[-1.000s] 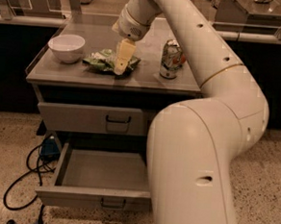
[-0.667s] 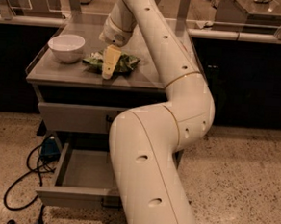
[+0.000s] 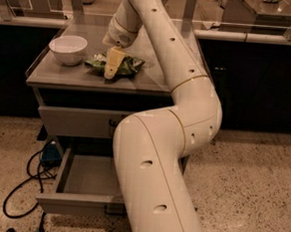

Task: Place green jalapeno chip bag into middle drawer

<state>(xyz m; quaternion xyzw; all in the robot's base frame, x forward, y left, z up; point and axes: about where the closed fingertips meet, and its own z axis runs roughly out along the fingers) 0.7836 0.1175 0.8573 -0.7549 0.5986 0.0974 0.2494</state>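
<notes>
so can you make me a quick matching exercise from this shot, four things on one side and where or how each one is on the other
Things:
1. white bowl
2. green jalapeno chip bag
3. middle drawer
4. gripper

Places or states:
a. pulled open, low down near the floor
b. at the left end of the tabletop
c. down over the chip bag
d. lying crumpled on the tabletop, right of the bowl

Pairs: 1-b, 2-d, 3-a, 4-c

Office-like break area: speckled terrazzo floor (image 3: 250,185); grey drawer cabinet (image 3: 75,120); railed glass partition (image 3: 251,37); gripper (image 3: 110,70) low over the cabinet top.
</notes>
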